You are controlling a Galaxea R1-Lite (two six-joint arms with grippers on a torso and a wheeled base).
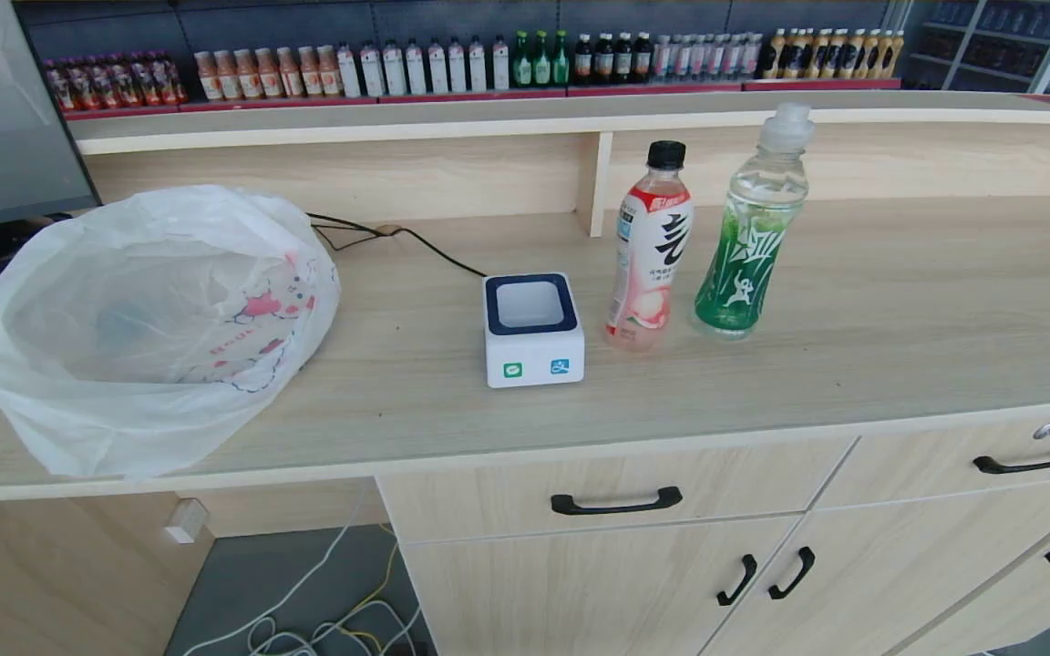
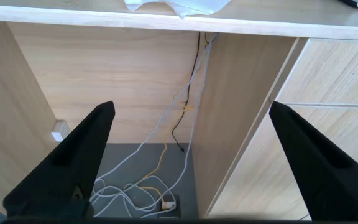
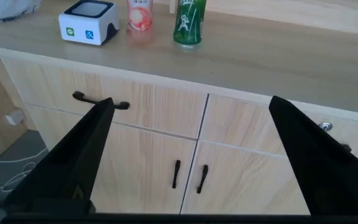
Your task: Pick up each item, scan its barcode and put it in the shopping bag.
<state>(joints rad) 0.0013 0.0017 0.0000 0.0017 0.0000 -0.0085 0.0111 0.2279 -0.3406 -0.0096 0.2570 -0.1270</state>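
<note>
At the counter's middle: one scanner, window facing up, likely so a barcode can be passed over it.
Bottles: two, upright, close together at the scanner's right; pink bottle nearer it, green bottle beyond; neither bagged yet.
Shopping bag: one, at the left end, mouth gaping, seemingly ready to receive.
Left gripper: in front of the counter, jaws wide apart, empty.
Right gripper: in front of the counter, facing the drawer fronts, jaws spread, holding nothing.
</note>
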